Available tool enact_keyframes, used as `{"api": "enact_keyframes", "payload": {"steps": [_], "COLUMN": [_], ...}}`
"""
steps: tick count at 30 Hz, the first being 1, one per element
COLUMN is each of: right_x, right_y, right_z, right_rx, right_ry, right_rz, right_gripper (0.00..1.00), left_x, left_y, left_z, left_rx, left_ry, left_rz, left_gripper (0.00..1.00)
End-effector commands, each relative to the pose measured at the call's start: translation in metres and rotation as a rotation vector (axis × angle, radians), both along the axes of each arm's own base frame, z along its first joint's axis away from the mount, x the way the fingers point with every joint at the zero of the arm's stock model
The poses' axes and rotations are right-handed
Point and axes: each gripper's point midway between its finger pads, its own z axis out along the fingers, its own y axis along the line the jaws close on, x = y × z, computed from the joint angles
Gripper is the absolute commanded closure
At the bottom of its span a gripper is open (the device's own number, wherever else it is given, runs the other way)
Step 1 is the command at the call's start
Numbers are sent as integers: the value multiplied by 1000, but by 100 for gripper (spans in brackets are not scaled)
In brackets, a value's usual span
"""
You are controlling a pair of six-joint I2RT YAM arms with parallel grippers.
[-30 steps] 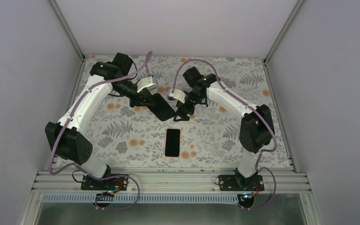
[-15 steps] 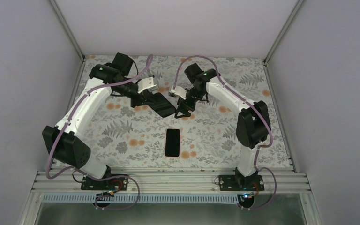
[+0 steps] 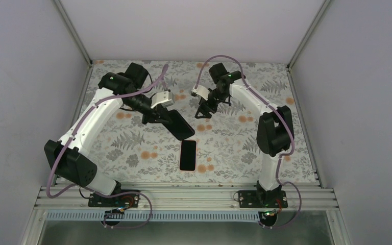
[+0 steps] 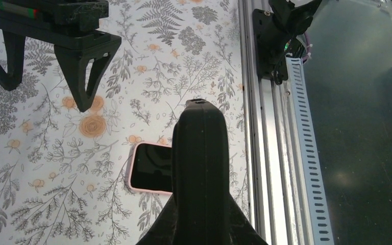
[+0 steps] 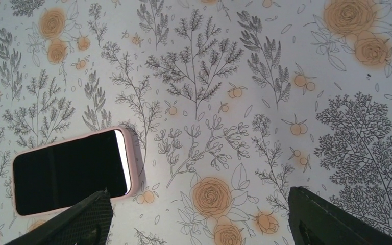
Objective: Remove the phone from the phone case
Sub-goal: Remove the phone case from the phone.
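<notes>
Wrist views show phone (image 5: 71,173) pink-rimmed; left end effector (image 3: 156,116) grips black slab (image 3: 178,125), right end effector (image 3: 203,112) gapes.

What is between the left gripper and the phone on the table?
The black phone case, clamped in the left gripper, covers part of the phone in the left wrist view.

floral table cover (image 3: 235,148) | aluminium rail (image 3: 184,196) at near edge

The table (image 3: 224,145) has a white top printed with grey ferns and orange flowers. 1 phone (image 3: 188,154), dark screen up with a pink edge, lies flat toward 6 o'clock of centre.
</notes>
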Motion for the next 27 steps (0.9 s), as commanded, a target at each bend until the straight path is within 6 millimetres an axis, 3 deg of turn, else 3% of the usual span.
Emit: {"api": "enact_keyframes", "payload": {"steps": [1, 5, 12, 17, 27], "right_x": [-18, -51, -95, -102, -97], "right_y": [-4, -11, -14, -7, 1], "right_z": [11, 31, 43, 45, 49], "right_rx": [13, 74, 185, 226, 259], "right_ry": [-9, -16, 36, 74, 85], "right_rz": [42, 77, 105, 117, 110], "right_gripper": [15, 14, 16, 19, 26], "left_x": [-5, 4, 10, 14, 19], "left_y": [-3, 0, -1, -4, -8], "left_z": [17, 19, 12, 10, 3], "left_rx": [-67, -73, -84, -89, -99], "left_ry": [-31, -40, -13, 2, 34], "left_rz": [-28, -11, -16, -19, -29], "left_gripper": [98, 98, 98, 98, 98]}}
